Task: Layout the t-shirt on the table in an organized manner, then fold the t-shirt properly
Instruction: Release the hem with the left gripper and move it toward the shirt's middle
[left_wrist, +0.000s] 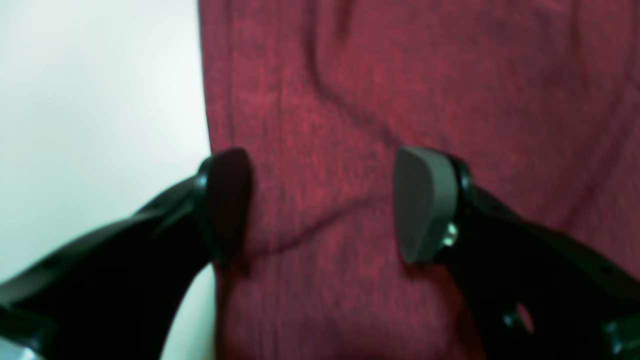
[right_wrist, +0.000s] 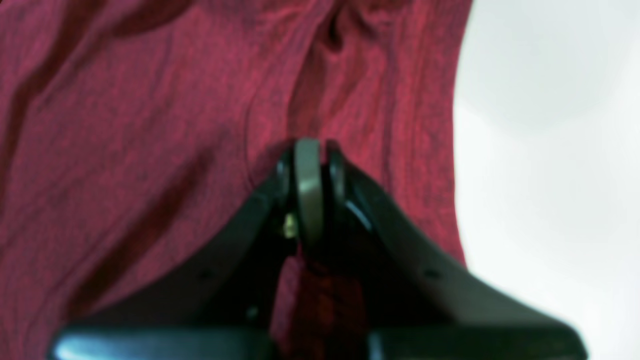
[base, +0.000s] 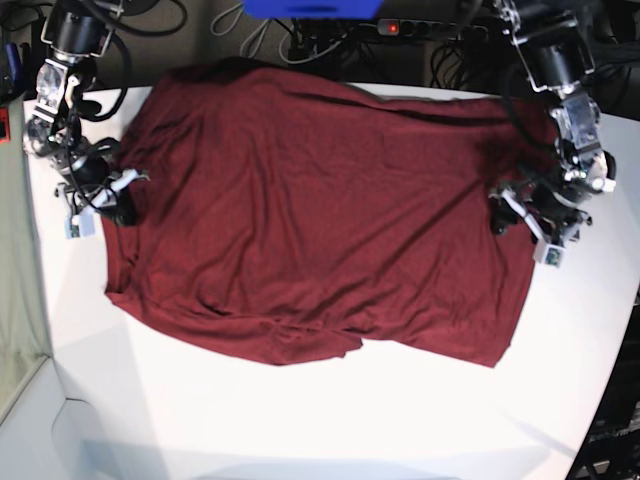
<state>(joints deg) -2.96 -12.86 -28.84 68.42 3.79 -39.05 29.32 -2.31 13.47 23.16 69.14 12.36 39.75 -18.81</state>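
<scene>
Right fingers (right_wrist: 307, 200) closed on a pinch of the t-shirt (base: 320, 210) at its edge, left fingers (left_wrist: 425, 205) spread wide apart over the opposite edge with cloth lying between them, the maroon shirt spread flat and wrinkled across the white tabletop (base: 330, 420).

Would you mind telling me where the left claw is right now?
In the base view the left claw is on the right side, at the t-shirt's right edge. Its wrist view shows it open over that edge, beside bare table.
</scene>
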